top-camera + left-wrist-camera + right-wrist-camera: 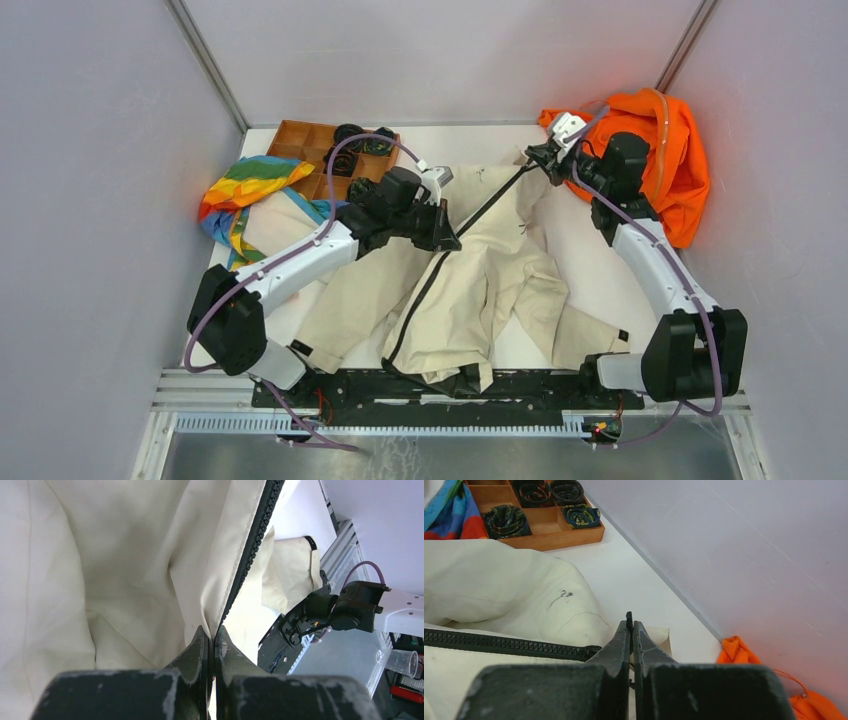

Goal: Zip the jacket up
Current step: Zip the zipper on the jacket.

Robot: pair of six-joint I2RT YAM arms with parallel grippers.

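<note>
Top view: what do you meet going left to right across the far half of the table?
Rainbow cloth → tray → left gripper → right gripper → orange garment. The jacket spans the middle, so it is left out.

Overhead, the left gripper (449, 242) covers a stretch of the zipper (490, 205), and the left arm (300, 262) hides part of the jacket (470, 290) sleeve at 9 o'clock. From the right wrist, the right gripper (630, 623) hides the zipper's end at 6 o'clock; the tray (549, 539) is cropped at 11, the orange garment (735, 652) at 5, the rainbow cloth (449, 510) at 11.
</note>
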